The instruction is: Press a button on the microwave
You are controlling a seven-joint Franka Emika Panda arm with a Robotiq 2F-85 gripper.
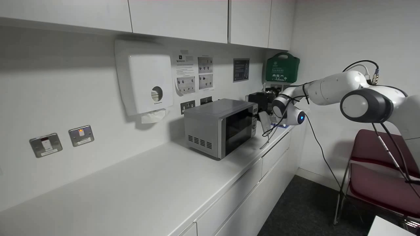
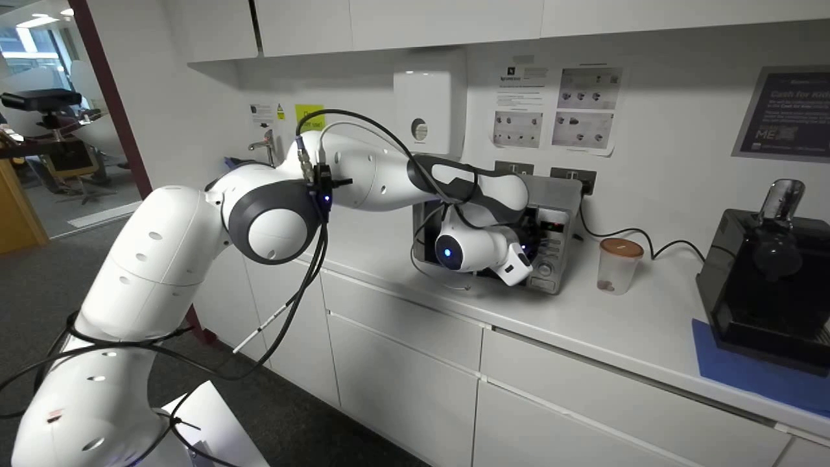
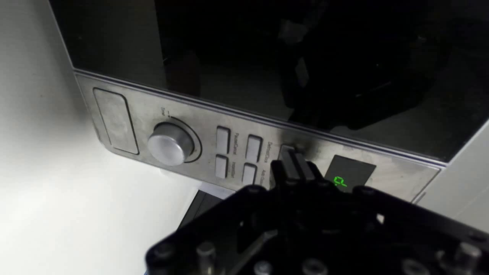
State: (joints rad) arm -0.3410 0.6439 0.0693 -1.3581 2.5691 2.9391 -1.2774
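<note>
The grey microwave point(image 1: 203, 129) stands on the counter against the wall, with a dark glass door; in an exterior view the arm covers much of its front point(image 2: 551, 188). In the wrist view its control panel point(image 3: 401, 179) shows a round knob point(image 3: 170, 144), several grey buttons and a display point(image 3: 349, 172) with green characters. My gripper point(image 3: 293, 152) is shut and holds nothing. Its fingertips are at the upper button point(image 3: 285, 149) beside the display and partly cover it. They look in contact, but I cannot tell whether the button is pressed in. The lower button there is hidden.
A clear cup with a brown lid point(image 2: 616, 266) and a black coffee machine point(image 2: 765, 292) on a blue mat point(image 2: 746, 370) stand beside the microwave. A loose cable point(image 1: 269, 139) hangs from the arm. A towel dispenser point(image 1: 147, 78) and cupboards point(image 1: 180, 19) are above.
</note>
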